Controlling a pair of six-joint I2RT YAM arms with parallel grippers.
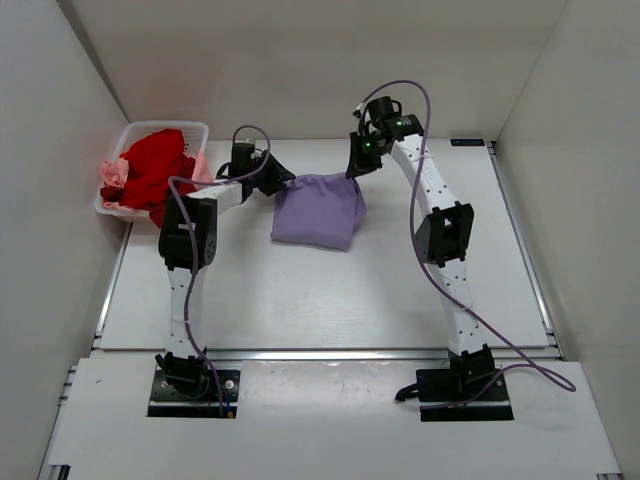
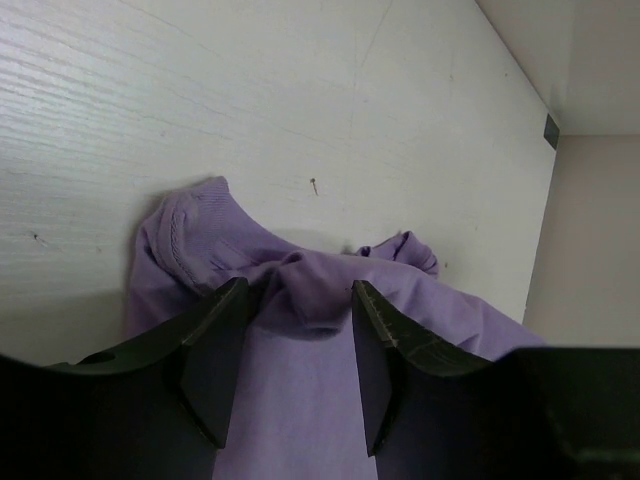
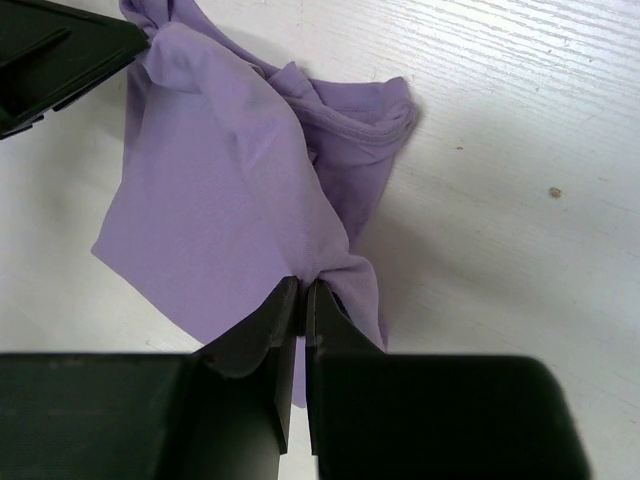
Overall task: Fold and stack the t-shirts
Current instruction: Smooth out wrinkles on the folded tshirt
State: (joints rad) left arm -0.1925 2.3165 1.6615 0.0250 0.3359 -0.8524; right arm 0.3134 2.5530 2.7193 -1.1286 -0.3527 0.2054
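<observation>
The lavender t-shirt [image 1: 318,212] is loosely folded and partly lifted off the tabletop [image 1: 300,300], upper middle of the overhead frame, its top edge running left to right between the arms. The right pincer [image 1: 356,170] is clamped on its upper right corner. The left pincer [image 1: 278,187] straddles a ridge of cloth at the upper left corner, jaws apart; I cannot tell whether it grips.

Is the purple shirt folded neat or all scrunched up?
Neither, quite. The lavender t-shirt is loosely folded into a mostly smooth square, collar bunched, and the right gripper has its jaws shut on one edge.
</observation>
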